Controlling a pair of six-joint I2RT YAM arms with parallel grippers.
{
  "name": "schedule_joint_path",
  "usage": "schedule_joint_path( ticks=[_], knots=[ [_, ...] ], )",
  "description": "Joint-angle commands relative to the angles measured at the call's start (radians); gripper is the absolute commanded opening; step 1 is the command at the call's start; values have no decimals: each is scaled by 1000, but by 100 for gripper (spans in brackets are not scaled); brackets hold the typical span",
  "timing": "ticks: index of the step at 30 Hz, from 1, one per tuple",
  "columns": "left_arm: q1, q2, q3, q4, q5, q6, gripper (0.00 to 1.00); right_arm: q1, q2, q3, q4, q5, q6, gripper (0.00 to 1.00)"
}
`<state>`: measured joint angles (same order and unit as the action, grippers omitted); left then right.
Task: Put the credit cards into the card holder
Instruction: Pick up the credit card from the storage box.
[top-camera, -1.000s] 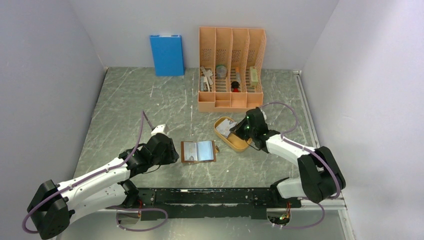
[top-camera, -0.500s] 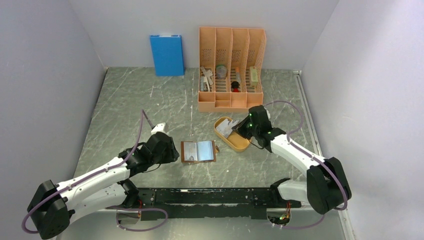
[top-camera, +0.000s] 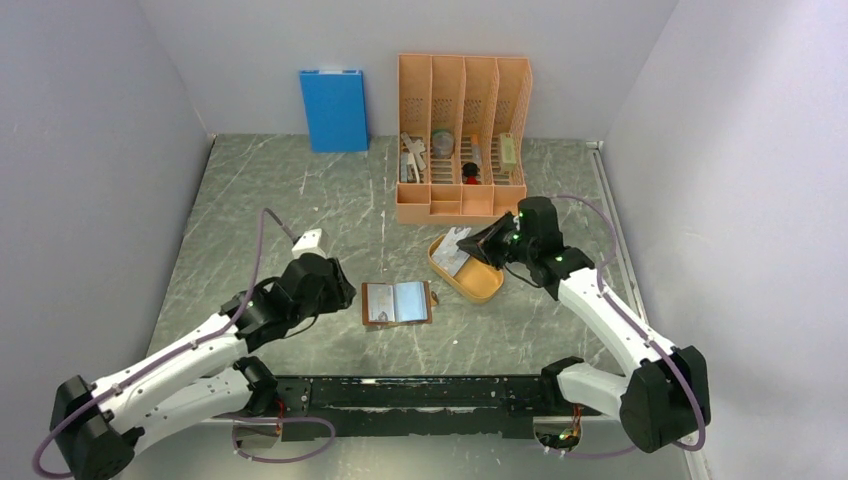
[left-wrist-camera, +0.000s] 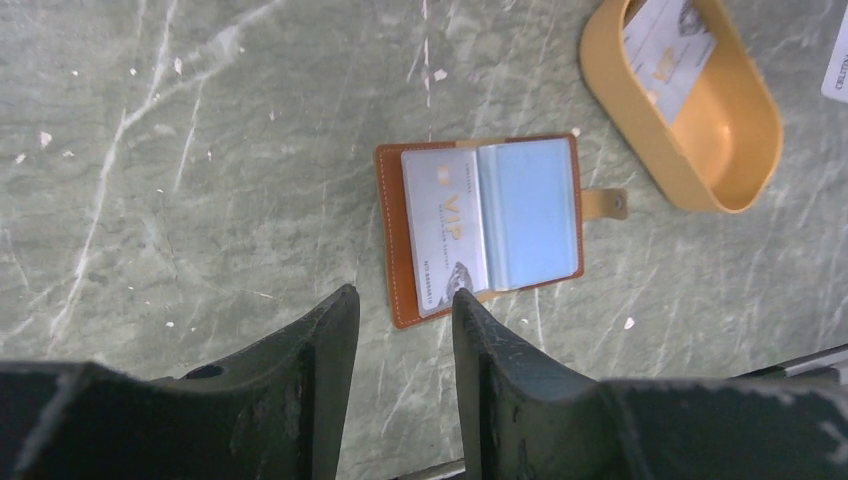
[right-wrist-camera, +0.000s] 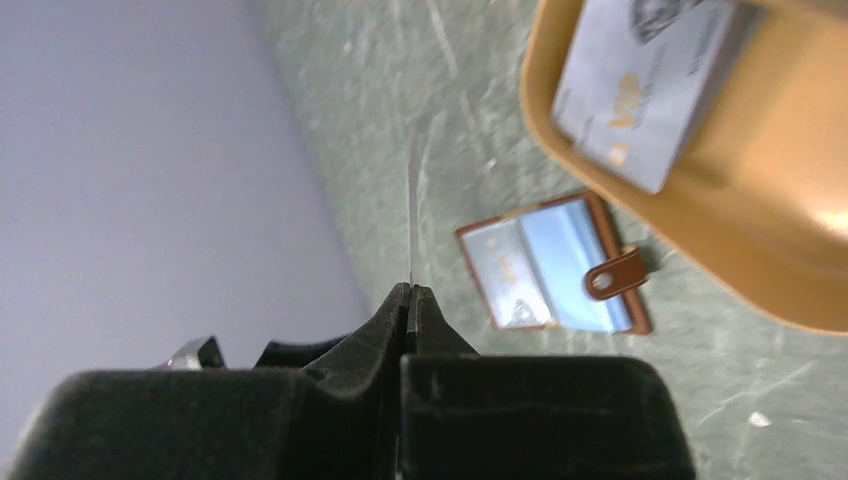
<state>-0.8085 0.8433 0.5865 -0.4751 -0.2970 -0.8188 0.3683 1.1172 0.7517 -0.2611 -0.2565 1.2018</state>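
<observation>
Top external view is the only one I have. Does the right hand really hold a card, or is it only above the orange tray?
Observer: It holds one. In the right wrist view the right hand is shut on the held card, which shows edge-on as a thin line.
Operator: Is there another card in the tray?
Observer: Yes, the tray card with gold VIP lettering lies in the orange tray.
Operator: And the card holder, does it have any card?
Observer: The left wrist view shows the card holder lying open, with the VIP card on its left page.
</observation>
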Motion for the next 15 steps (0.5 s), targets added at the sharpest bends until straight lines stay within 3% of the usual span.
schedule_joint_path(
  ticks=[1, 4, 9, 15],
  knots=[
    [4, -75, 36, -49, -48, 10, 45, -23, -11, 60, -25, -252, 17, 0],
    [4, -92, 31, -23, -25, 36, 47, -22, -20, 93, -37, -265, -36, 0],
    [3, -53, 22, 56, 125, 99, 53, 61, 4, 186, -184, -145, -371, 0],
    [-10, 43, 7, 162, 227, 105, 57, 240, 35, 52, -116, -61, -502, 0]
  ],
)
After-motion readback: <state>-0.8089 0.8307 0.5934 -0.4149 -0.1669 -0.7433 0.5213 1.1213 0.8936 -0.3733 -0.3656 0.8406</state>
